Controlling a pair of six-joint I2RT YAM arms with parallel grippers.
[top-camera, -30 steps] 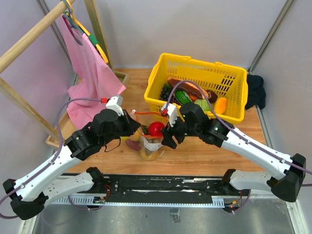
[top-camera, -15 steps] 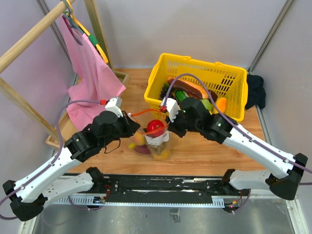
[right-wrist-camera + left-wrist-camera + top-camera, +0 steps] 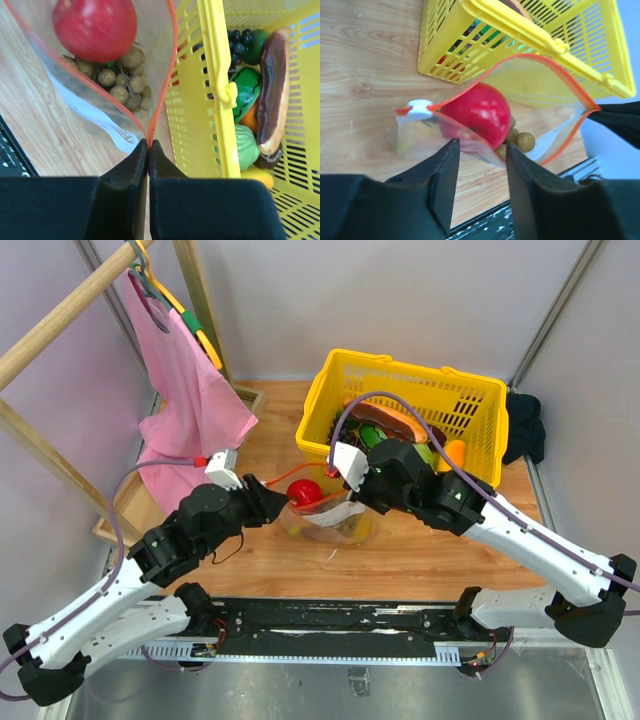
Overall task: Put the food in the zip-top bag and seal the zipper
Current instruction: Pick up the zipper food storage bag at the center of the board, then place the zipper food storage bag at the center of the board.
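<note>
The clear zip-top bag (image 3: 338, 527) lies on the wooden table with its mouth gaping. Its orange zipper (image 3: 535, 58) runs round the opening, and a white slider (image 3: 419, 106) sits at the left end. Inside lies the food: a red piece (image 3: 477, 116) and a cluster of tan balls (image 3: 122, 80). My right gripper (image 3: 149, 143) is shut on the zipper's right end. In the left wrist view my left gripper (image 3: 482, 151) stands open. The bag's near edge lies just beyond its fingertips (image 3: 445, 165) and they do not grip it.
The yellow mesh basket (image 3: 400, 361) stands right behind the bag, holding a brown bread roll (image 3: 275, 90), dark grapes (image 3: 242, 37) and green vegetables. A pink cloth (image 3: 185, 390) hangs from a wooden rack (image 3: 60, 310) at the left. A black object (image 3: 525, 425) lies beyond the basket's right side.
The right gripper shut on the zipper's right end and pulled it toward the basket. The left gripper opened and let go of the bag. The bag stayed open.
</note>
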